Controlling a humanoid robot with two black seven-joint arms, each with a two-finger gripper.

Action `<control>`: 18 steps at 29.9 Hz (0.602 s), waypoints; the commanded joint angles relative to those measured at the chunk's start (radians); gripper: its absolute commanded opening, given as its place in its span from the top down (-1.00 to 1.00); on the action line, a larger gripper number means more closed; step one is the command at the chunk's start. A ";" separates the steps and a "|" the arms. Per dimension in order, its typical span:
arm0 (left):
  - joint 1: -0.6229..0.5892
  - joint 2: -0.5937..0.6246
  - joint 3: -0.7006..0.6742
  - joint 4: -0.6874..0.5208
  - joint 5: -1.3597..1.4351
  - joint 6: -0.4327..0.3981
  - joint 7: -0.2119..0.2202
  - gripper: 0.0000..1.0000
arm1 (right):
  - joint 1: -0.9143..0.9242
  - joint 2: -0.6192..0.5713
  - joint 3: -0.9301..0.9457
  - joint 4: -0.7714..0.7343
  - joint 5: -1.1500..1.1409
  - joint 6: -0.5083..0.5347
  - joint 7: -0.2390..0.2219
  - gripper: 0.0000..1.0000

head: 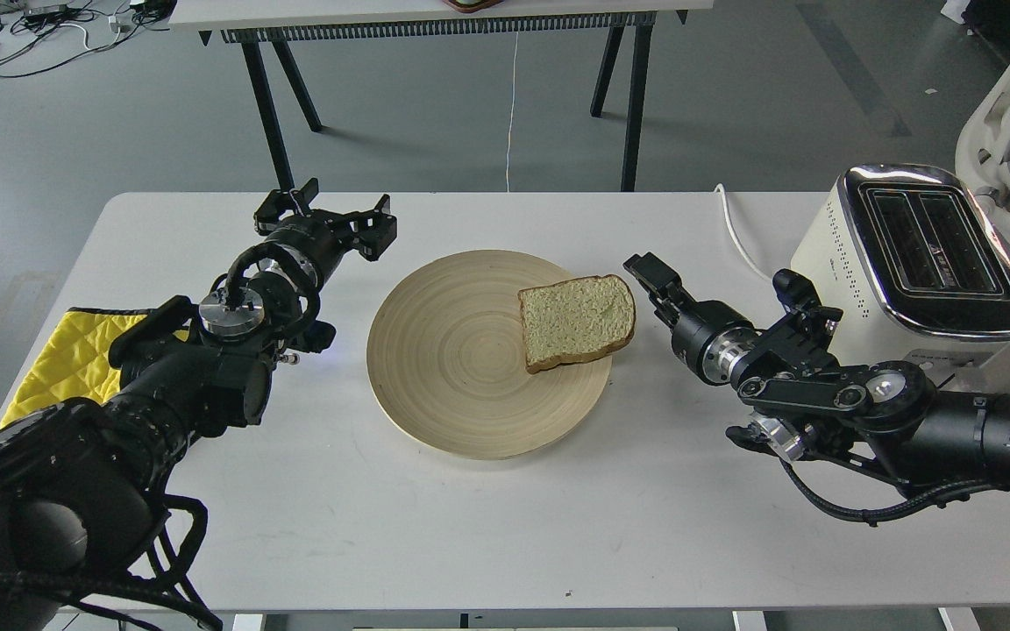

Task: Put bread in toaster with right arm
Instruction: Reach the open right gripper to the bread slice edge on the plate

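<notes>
tan bread (577,321) (porous) on round plate (435,386)

no legible text, small mark on toaster (908,263) side too blurred to read

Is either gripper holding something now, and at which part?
Nothing is held. The left gripper is open and empty; the right gripper is just beside the bread, not gripping it.

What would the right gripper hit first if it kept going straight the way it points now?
Probably the bread: the right gripper points up-left at the slice's right edge on the wooden plate. Its height is unclear, so it may pass over the crust.
</notes>
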 commanded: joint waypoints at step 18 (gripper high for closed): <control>-0.001 -0.001 0.000 0.000 0.000 0.000 0.001 -1.00 | -0.002 0.022 -0.014 -0.001 -0.028 0.006 -0.053 -0.31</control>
